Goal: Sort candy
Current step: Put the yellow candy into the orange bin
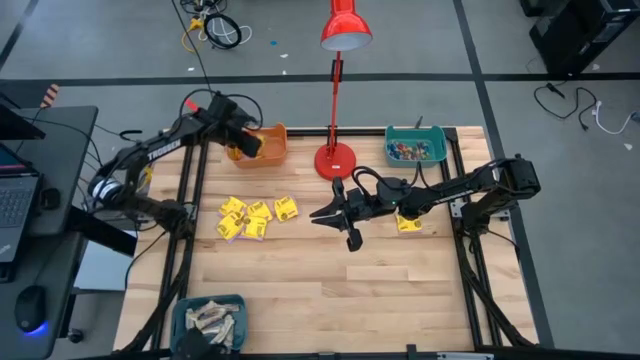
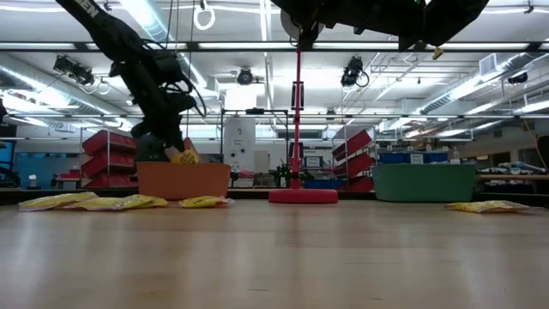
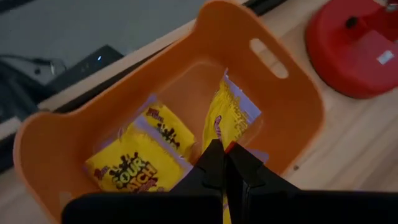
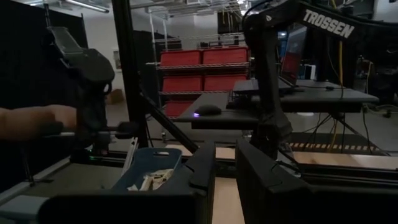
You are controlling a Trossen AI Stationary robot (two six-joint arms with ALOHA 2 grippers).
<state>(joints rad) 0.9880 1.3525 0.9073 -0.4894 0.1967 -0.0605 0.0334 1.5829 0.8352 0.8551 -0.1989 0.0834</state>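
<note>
My left gripper (image 1: 243,146) reaches over the orange bin (image 1: 270,150) at the table's far left and is shut on a yellow candy packet (image 3: 231,115). Two more yellow packets (image 3: 140,163) lie on the bin's floor. Several yellow packets (image 1: 252,217) lie flat on the wood left of centre, and one (image 1: 408,223) lies at the right. My right gripper (image 1: 333,217) hovers level above the table's middle, pointing left. It is open by a narrow gap (image 4: 224,177) with nothing in it. My left gripper pinches the yellow packet by one end (image 3: 225,144) between its two fingers. The fingers slant down into the bin from the table's left side. The packet hangs below the fingertips inside the orange bin; whether its lower end touches the floor, I cannot tell.
A red lamp base (image 1: 335,160) stands at the far middle, between the orange bin and a teal bin (image 1: 417,146) holding small coloured pieces. A blue-grey bin (image 1: 210,322) of pale bars sits at the near left corner. Bare wood lies across the near middle.
</note>
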